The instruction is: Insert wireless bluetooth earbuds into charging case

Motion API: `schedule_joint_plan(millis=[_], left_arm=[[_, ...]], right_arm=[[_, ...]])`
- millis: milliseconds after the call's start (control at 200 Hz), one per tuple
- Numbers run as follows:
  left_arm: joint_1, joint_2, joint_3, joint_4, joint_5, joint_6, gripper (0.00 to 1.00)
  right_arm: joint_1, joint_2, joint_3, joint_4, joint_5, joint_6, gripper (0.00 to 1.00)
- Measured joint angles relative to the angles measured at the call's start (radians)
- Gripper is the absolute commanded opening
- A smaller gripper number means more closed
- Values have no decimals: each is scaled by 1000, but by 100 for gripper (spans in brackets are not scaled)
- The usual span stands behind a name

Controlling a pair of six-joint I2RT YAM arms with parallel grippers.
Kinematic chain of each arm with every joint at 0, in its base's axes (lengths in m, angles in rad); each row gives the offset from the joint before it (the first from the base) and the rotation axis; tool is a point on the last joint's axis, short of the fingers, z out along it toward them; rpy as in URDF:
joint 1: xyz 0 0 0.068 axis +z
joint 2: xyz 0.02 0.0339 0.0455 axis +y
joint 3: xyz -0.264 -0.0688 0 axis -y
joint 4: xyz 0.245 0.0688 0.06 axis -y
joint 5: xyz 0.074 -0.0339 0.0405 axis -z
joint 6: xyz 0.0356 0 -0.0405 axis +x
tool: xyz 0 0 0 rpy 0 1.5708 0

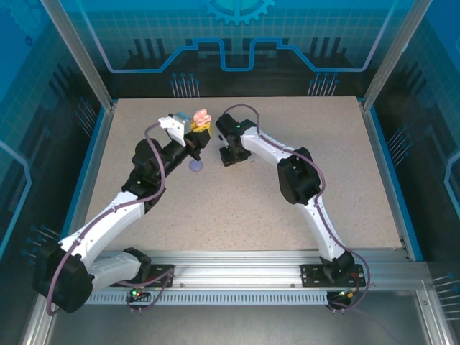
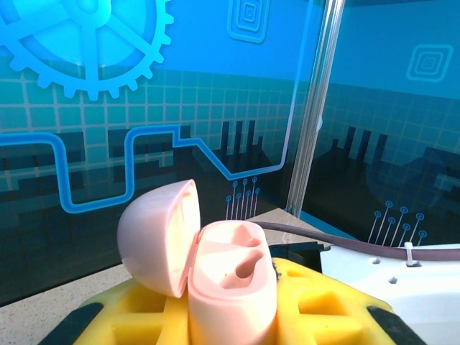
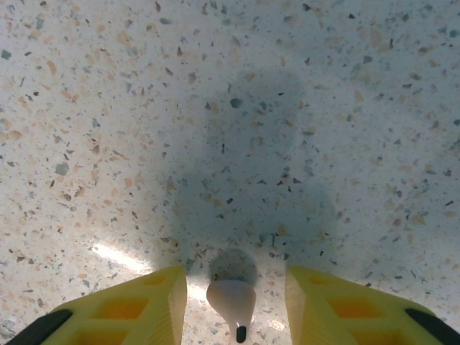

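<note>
One open pink case (image 2: 231, 287) clamped in left end effector (image 1: 198, 134); one pale earbud (image 3: 231, 296) between released right end effector (image 3: 235, 279).

Cut off at the edges, too small to name

The pale earbud (image 3: 231, 298) between the right gripper (image 3: 233, 272) fingers runs off the bottom edge, as does the pink case (image 2: 231, 287). A purplish disc (image 1: 195, 166) on the surface (image 1: 237, 215) is too small to identify.

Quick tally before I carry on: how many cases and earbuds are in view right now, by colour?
Pink case, lid open: 1
Purple round case: 1
Pale earbud: 1
Total: 3
</note>
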Motion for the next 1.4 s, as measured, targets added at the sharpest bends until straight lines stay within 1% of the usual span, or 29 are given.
schedule_joint_plan(millis=[810, 1166, 1401], left_arm=[[-6, 0, 0, -7, 0, 18, 0], [-8, 0, 0, -7, 0, 19, 0], [-13, 0, 0, -7, 0, 19, 0]], right_arm=[[4, 14, 5, -11, 19, -5, 34], [14, 22, 21, -22, 29, -8, 27], [18, 23, 22, -21, 32, -13, 18]])
